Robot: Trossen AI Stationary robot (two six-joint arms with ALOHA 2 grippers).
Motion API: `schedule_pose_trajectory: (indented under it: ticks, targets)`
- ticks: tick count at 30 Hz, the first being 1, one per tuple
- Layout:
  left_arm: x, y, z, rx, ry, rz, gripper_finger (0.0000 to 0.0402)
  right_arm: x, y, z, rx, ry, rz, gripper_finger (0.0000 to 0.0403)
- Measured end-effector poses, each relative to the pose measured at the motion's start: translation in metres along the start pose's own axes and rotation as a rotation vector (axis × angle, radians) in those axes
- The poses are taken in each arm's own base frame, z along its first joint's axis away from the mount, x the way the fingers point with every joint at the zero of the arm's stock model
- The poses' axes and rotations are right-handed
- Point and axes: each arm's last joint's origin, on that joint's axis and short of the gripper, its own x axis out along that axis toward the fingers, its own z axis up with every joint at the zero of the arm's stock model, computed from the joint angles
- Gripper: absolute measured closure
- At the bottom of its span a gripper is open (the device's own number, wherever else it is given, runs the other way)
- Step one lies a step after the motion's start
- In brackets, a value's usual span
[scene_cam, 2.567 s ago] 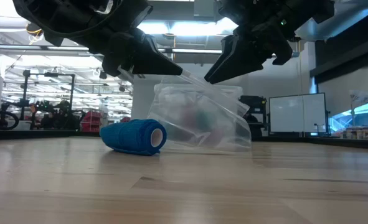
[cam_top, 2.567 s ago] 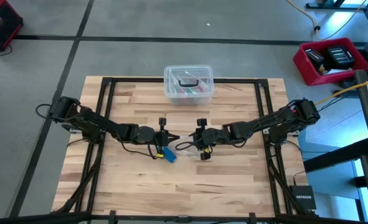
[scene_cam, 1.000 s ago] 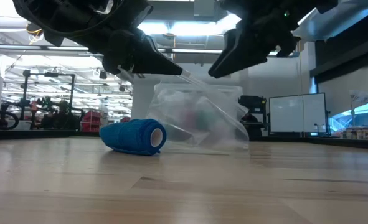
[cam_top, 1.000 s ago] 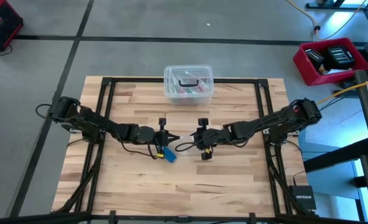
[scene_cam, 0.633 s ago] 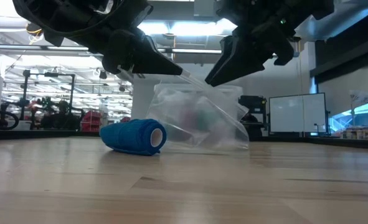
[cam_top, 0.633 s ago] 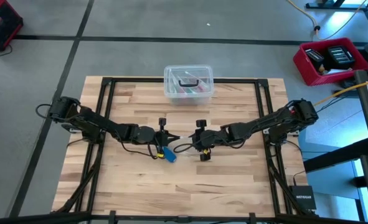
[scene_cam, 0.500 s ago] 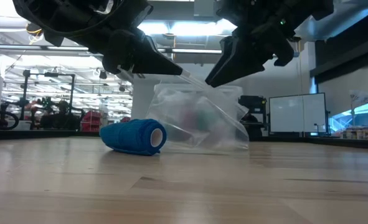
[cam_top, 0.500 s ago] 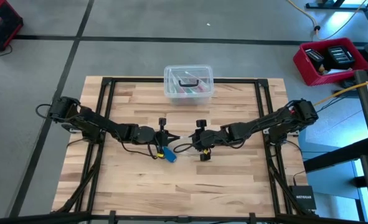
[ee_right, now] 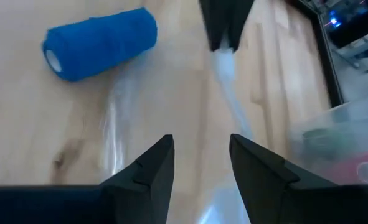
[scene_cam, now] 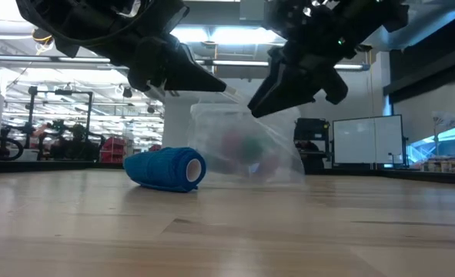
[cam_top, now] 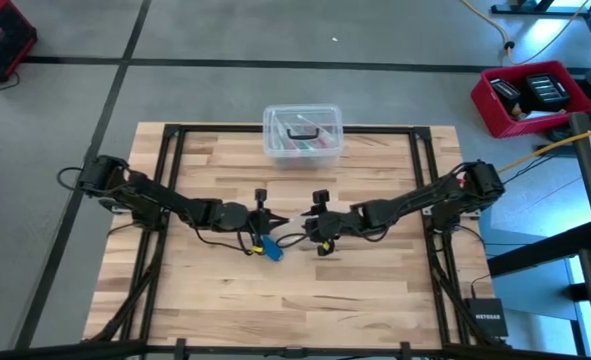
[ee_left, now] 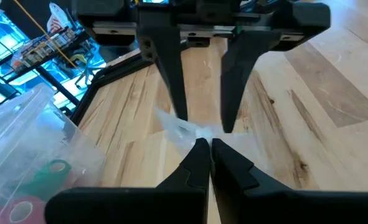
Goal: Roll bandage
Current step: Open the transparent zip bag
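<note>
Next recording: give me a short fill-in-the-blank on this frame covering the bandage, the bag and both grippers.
1. The bandage lies on the table as a compact ____ roll.
2. The left gripper is ____ on a corner of the clear plastic bag.
3. The right gripper has its fingers ____, with nothing between them.
4. The clear lidded box sits at the table's ____ edge in the high view.

Missing words: blue; shut; open; far

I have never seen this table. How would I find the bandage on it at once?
Start from the wooden table and look near its middle, where the two grippers almost meet. The bandage lies on the wood just below the left gripper, beside the clear bag which that gripper pinches. It is a compact bright blue roll, the only blue and opaque thing there.
</note>
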Motion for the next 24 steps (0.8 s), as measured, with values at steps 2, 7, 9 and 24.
schedule_pose_trajectory:
  ticks: [2, 7, 9, 24]
  targets:
    - [0.0, 0.0, 0.0, -0.001, 0.001, 0.0, 0.0401, -0.003, -0.001, 0.001, -0.014, 0.0, -0.002, 0.0245]
    - [0.0, 0.0, -0.001, -0.012, 0.006, -0.003, 0.0401, -0.024, -0.002, 0.01, -0.026, -0.055, -0.01, 0.0245]
    - [0.0, 0.0, 0.0, -0.014, 0.003, -0.002, 0.0401, -0.027, -0.002, 0.012, -0.026, -0.067, -0.005, 0.0245]
    - [0.0, 0.0, 0.0, -0.043, -0.002, 0.001, 0.0401, -0.016, 0.004, 0.007, -0.035, -0.045, 0.057, 0.0245]
